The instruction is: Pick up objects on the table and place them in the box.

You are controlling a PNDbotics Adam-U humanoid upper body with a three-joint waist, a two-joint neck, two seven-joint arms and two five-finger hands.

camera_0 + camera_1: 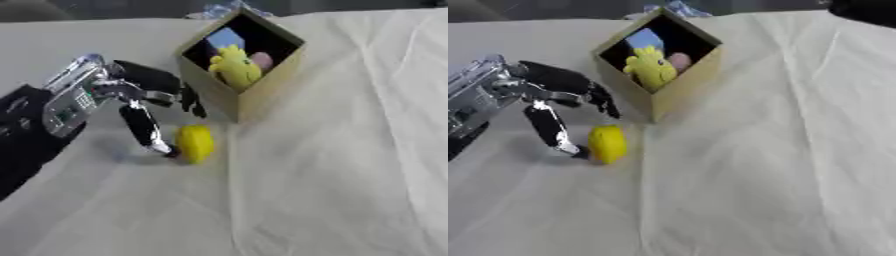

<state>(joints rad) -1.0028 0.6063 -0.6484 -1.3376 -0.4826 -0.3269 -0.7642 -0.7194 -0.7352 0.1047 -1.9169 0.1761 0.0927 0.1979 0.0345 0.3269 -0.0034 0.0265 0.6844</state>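
On the cloth (332, 165), your left hand (144, 107) hangs open, thumb touching the yellow object (195, 143) left of the box (262, 97); it looks smooth, so grip its middle.

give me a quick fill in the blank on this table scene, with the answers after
1. The loose object on the cloth beside the left hand is coloured ____.
2. The cardboard box stands ____ the yellow object, farther from the robot.
3. The soft toy lies ____ the box.

Answers: yellow; behind; inside

Head stereo pair — downward, overlapping
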